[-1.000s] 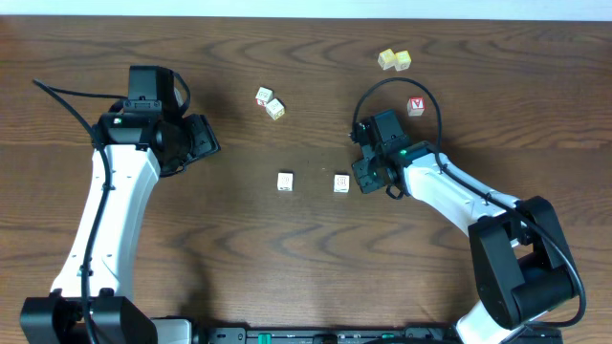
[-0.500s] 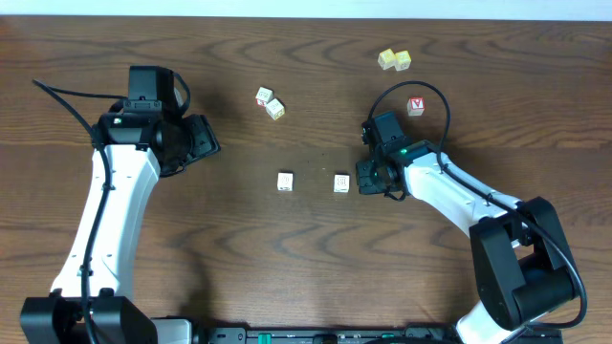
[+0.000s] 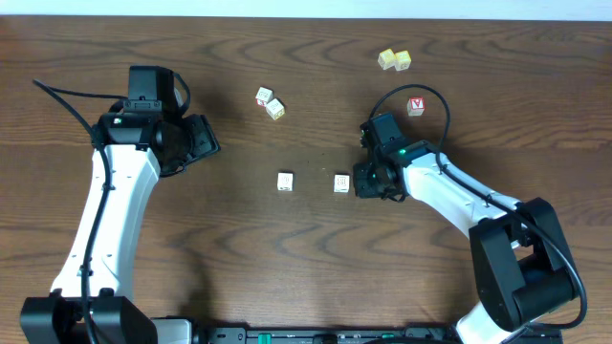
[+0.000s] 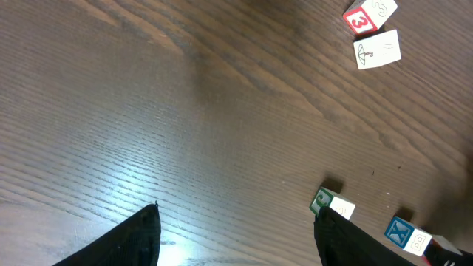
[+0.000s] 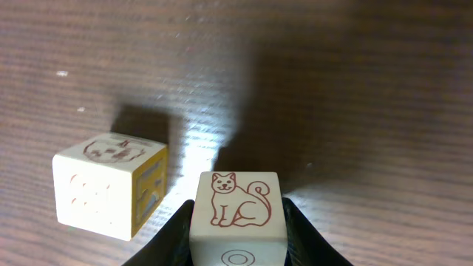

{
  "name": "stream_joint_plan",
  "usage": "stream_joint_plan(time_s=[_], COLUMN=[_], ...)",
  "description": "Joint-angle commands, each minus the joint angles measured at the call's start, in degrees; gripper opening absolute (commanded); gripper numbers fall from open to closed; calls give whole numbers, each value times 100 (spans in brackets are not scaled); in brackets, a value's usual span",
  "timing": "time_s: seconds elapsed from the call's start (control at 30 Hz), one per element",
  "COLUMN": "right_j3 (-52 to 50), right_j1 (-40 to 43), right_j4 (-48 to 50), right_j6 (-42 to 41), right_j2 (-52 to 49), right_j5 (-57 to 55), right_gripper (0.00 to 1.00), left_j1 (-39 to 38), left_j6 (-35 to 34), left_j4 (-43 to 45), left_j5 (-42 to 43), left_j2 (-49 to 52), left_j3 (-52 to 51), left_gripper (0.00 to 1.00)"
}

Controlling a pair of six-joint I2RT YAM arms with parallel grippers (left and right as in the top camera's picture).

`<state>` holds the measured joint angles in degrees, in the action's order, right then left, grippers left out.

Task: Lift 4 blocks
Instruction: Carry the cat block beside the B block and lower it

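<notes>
My right gripper (image 5: 238,229) is shut on a cream block (image 5: 236,199) with a red-brown cat printed on its face. Seen from overhead, the right gripper (image 3: 367,181) covers that block. Just to its left stands another cream block (image 3: 341,182), apart from the fingers; up close this neighbouring block (image 5: 111,185) has a yellow-framed side. A third block (image 3: 285,181) sits further left. Two more blocks (image 3: 264,96) (image 3: 275,109) touch at the back. My left gripper (image 3: 204,139) (image 4: 236,214) hangs open over bare wood, holding nothing.
Two pale yellow cubes (image 3: 394,60) lie at the back right. A red-faced cube (image 3: 415,106) sits just behind the right arm, near its looping cable (image 3: 435,96). The wooden table (image 3: 287,258) has bare wood along its front.
The right gripper has shifted slightly toward the front with its block still held, and its cable loop has moved. The left arm and the loose blocks have stayed put.
</notes>
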<state>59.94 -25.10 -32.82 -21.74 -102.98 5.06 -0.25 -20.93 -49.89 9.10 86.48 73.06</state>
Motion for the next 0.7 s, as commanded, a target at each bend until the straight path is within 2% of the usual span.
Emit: stream_joint_plan(time_s=[0.0, 0.2, 0.43, 0.67], right_j3=[-46, -46, -46, -26], right_j1=[-114, -72, -105, -105], right_j4=[-83, -79, 2, 94], right_j6=[-94, -98, -96, -94], right_j2=[-13, -13, -13, -9], right_j5=[98, -52, -52, -52], right_gripper=[21, 24, 43, 50], left_j1=[20, 20, 17, 20], left_j6=[72, 72, 72, 72], left_j4=[-22, -22, -22, -22], left_j5=[50, 52, 52, 52], left_j2=[0, 0, 0, 0], left_j3=[-9, -9, -9, -9], left_gripper=[67, 68, 67, 67])
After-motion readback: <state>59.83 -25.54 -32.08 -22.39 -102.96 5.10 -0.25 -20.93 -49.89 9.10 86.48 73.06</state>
